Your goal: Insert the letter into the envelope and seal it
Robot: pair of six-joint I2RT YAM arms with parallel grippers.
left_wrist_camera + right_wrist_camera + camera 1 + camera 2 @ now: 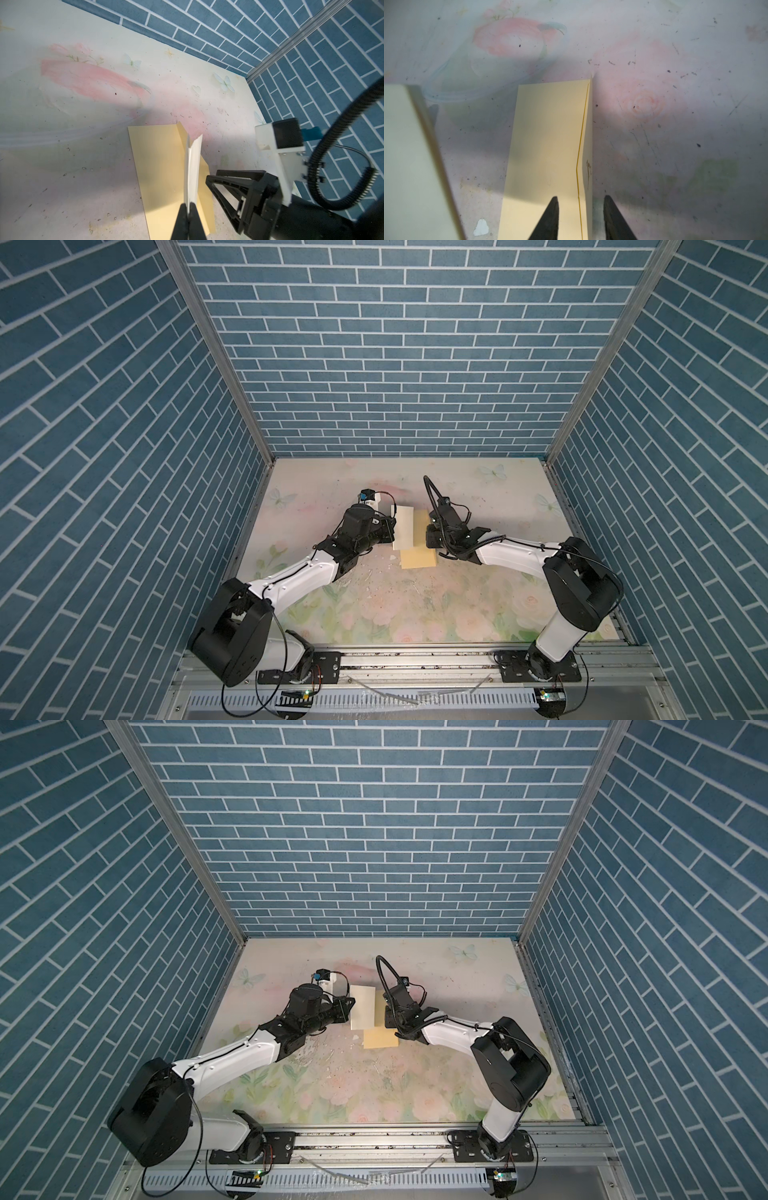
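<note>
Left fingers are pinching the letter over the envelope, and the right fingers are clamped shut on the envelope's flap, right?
Not quite. The right fingers are not clamped shut: the right wrist view shows them standing apart, straddling the flap edge of the envelope. The rest holds: the left fingers do pinch the letter over it.

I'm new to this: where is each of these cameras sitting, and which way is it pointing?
Top views: one twin camera head, high above the near edge, looking down on the floral table; left arm and right arm show whole.
Left wrist: on the left arm, looking along the shut left gripper, which pinches the letter above the envelope.
Right wrist: on the right arm, looking down past the open right gripper at the envelope.
Shared: all views show letter and envelope.
</note>
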